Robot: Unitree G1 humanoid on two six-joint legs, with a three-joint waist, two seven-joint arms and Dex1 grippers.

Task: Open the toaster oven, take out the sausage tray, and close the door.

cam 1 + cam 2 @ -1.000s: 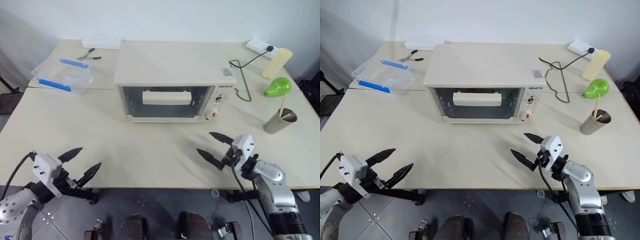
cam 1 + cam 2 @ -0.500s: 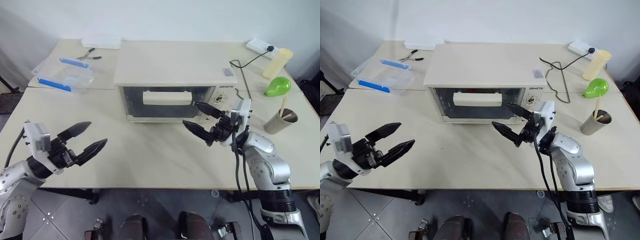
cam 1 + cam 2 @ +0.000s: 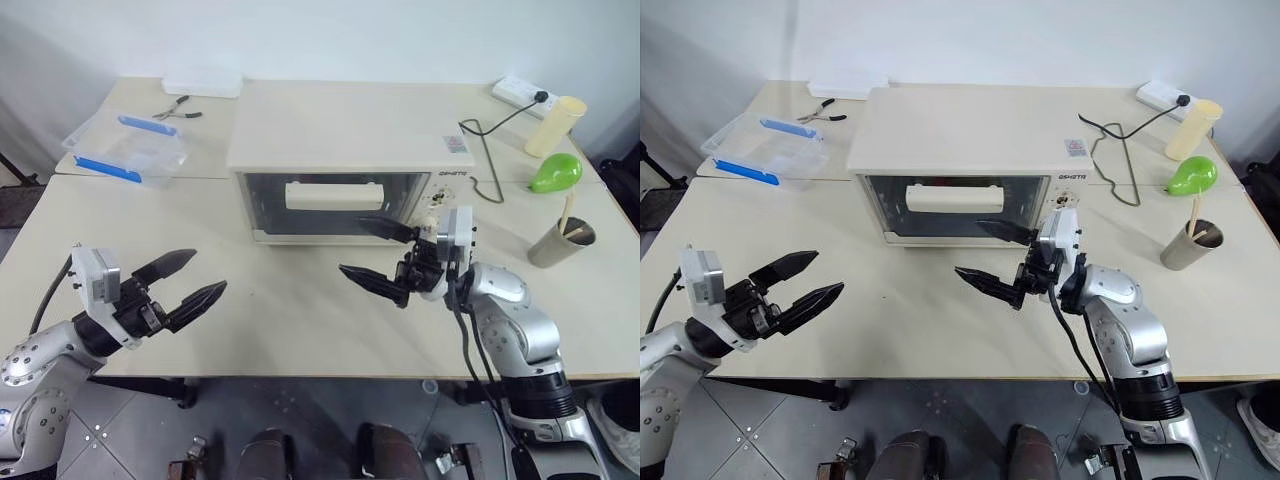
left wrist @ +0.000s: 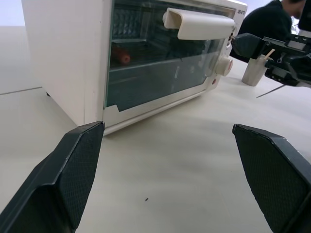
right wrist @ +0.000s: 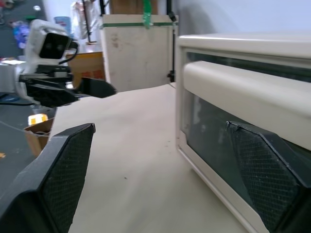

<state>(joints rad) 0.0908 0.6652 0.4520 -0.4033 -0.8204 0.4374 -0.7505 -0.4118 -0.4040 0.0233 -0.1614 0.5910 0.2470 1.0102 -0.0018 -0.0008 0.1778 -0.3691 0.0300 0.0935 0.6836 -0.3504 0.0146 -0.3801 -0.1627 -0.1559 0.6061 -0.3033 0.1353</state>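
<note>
On the worktop point(image 3: 300, 330) I've got the toaster oven point(image 3: 340, 135) sitting mid-table toward the back edge, glass front facing me. Its door point(image 3: 328, 205) is closed, the cream bar handle point(image 3: 333, 194) across the upper part of the glass. Left wrist view looks through the glass: a red sausage point(image 4: 120, 54) sits inside on a shelf at the oven's left end; I can't make out the sausage tray itself behind the glass. Red-marked knob point(image 3: 432, 226) is on the oven's right panel.

Right gripper point(image 3: 378, 255) is up in front of the door's lower right corner, jaws spread wide and holding nothing; the upper finger reaches in front of the glass below the handle, and I can't tell if it touches. Left gripper point(image 3: 194, 280) hovers over the front left edge of the worktop, jaws wide as well, nothing held, well apart from the oven.

Back left corner: clear plastic box with blue clips point(image 3: 128, 148), pliers point(image 3: 177, 110) behind it. Right edge: green pear-shaped object behind a grey cup point(image 3: 558, 241) of wooden sticks, black cable point(image 3: 487, 140) running to a power strip point(image 3: 522, 94) at the back right corner.
</note>
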